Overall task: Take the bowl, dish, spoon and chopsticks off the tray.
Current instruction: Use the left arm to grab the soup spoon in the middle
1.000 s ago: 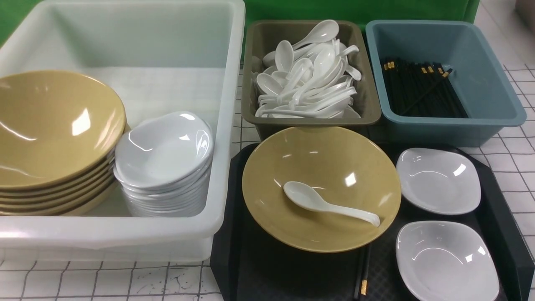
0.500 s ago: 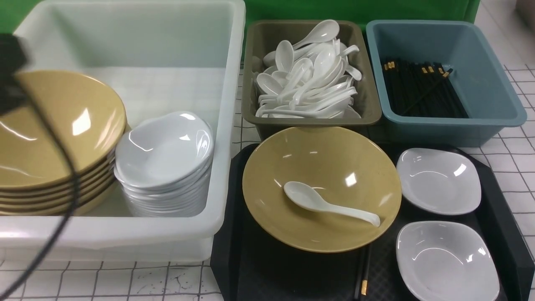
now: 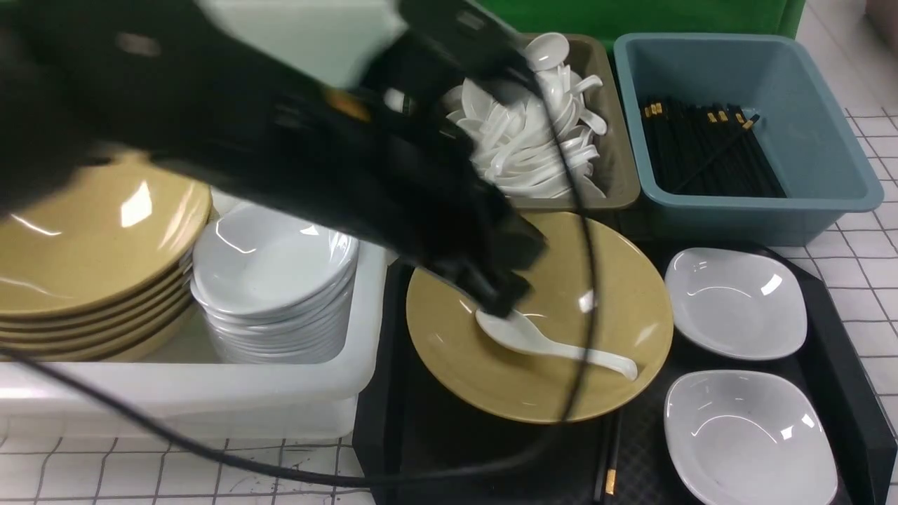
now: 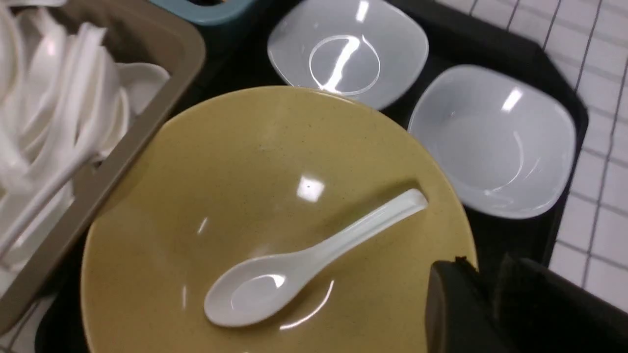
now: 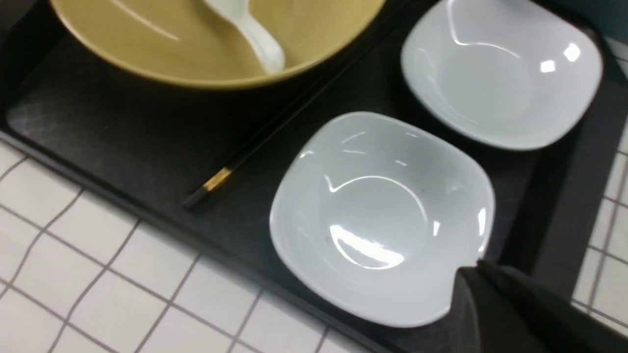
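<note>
**Hovering over the bowl: left arm above the laden tray**

A white gridded tabletop (image 3: pixel 140 470) before a green backdrop (image 3: pixel 631 17) carries the black tray (image 3: pixel 435 449). The spoon (image 3: pixel 554 344) lies in the bowl (image 3: pixel 561 386), its scoop just beneath the left gripper (image 3: pixel 501 298), which holds nothing; its fingers are just slightly open. The right gripper (image 5: pixel 485 282), closed and empty, hangs at the near dish (image 3: pixel 749 438). The chopsticks (image 3: pixel 610 456) run partly under the bowl. The left arm masks much of the white tub (image 3: pixel 210 393) and olive bin (image 3: pixel 617 175).
</note>
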Controlling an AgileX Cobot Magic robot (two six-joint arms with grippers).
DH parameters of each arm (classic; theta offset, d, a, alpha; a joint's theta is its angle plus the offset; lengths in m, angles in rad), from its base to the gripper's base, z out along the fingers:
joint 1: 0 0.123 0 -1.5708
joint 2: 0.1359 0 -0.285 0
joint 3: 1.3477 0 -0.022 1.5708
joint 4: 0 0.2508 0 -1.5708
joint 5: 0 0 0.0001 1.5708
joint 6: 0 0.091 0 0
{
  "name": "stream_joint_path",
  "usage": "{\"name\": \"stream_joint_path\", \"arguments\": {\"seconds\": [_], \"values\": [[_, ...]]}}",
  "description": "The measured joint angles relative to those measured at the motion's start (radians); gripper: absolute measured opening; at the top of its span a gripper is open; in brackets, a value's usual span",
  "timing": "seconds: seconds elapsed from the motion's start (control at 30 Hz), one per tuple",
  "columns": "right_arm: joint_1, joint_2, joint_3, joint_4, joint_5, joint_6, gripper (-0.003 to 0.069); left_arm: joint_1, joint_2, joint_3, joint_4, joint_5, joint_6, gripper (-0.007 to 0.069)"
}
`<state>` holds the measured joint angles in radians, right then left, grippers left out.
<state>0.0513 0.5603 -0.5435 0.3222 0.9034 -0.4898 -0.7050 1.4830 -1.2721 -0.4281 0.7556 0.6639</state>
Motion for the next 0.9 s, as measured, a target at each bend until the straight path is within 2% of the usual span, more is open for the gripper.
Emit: {"name": "stream_joint_path", "arguments": {"seconds": [0.1,0.13,0.23,0.33,0.43,0.53,0.63,0.7,0.83,0.9], "values": [[0.0,0.0,0.01,0.005,-0.004,-0.015,0.0038,-0.059,0.091,-0.023,0.101,-0.021,0.023,0.0218],[0.0,0.0,0.015,0.006,-0.007,-0.02,0.0038,-0.08,0.121,-0.027,0.151,-0.034,0.045,0.0285],[0.0,0.0,0.036,0.013,-0.031,-0.031,0.0038,-0.109,0.205,-0.027,0.253,-0.074,0.086,0.0402],[0.0,0.0,0.053,0.026,-0.049,-0.035,0.0038,-0.113,0.261,-0.028,0.288,-0.107,0.097,0.0445],[0.0,0.0,0.081,0.049,-0.074,-0.036,0.0038,-0.112,0.338,-0.028,0.316,-0.159,0.1,0.0455],[0.0,0.0,0.102,0.062,-0.097,-0.036,0.0038,-0.112,0.394,-0.029,0.346,-0.205,0.1,0.0433],[0.0,0.0,0.121,0.07,-0.127,-0.036,0.0038,-0.111,0.443,-0.032,0.345,-0.217,0.093,0.0379],[0.0,0.0,0.126,0.073,-0.144,-0.036,0.0038,-0.111,0.452,-0.039,0.342,-0.222,0.077,0.0321],[0.0,0.0,0.127,0.075,-0.161,-0.036,0.0038,-0.111,0.457,-0.046,0.363,-0.257,-0.006,0.0109],[0.0,0.0,0.127,0.077,-0.162,-0.037,0.0038,-0.109,0.459,-0.055,0.4,-0.29,-0.04,0.0046]]}}
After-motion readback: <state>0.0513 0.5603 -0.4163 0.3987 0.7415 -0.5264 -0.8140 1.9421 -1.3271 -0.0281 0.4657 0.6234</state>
